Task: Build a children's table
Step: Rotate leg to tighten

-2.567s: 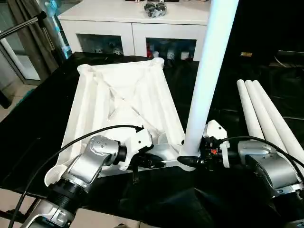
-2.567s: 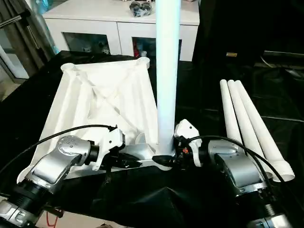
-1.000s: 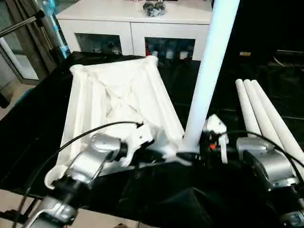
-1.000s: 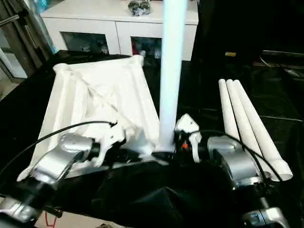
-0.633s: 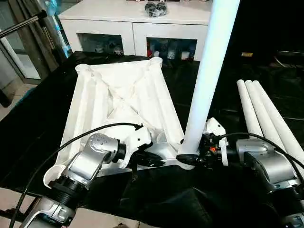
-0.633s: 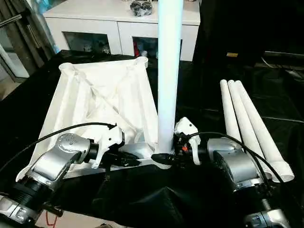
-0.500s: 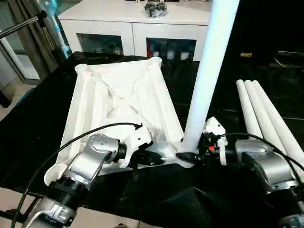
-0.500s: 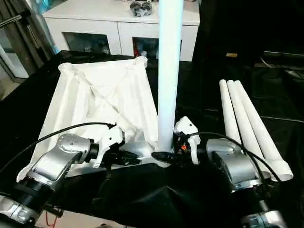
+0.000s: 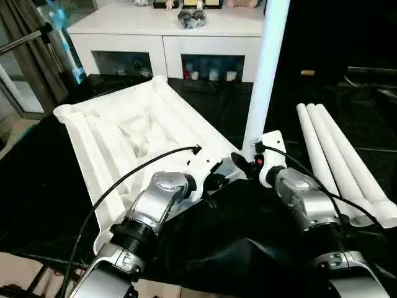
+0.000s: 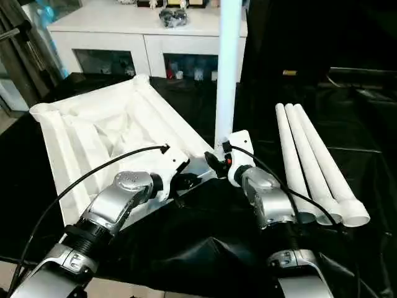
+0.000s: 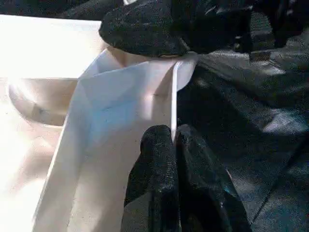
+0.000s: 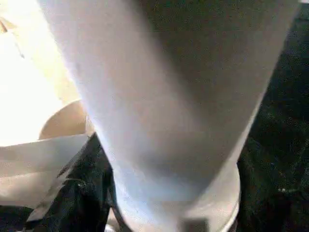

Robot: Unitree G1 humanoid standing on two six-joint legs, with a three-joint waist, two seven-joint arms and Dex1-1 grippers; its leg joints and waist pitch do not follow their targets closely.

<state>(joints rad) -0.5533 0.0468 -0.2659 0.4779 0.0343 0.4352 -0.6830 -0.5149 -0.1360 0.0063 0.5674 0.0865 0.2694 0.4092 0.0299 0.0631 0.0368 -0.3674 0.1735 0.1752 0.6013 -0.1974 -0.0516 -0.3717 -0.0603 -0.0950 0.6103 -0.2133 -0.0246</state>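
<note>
Here the left hand (image 11: pixel 172 145) pinches the tabletop (image 9: pixel 118 133) rim; the right hand (image 9: pixel 245 162) clasps the upright leg (image 9: pixel 263 68).

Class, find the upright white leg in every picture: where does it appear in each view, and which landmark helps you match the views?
Left eye view: upright leg, right of centre, rising past the top edge.
Right eye view: it stands centred.
Left wrist view: I cannot make it out.
Right wrist view: close up, running from the top to its base.
Shared landmark: the three loose legs lying right of it in both eye views.
</note>
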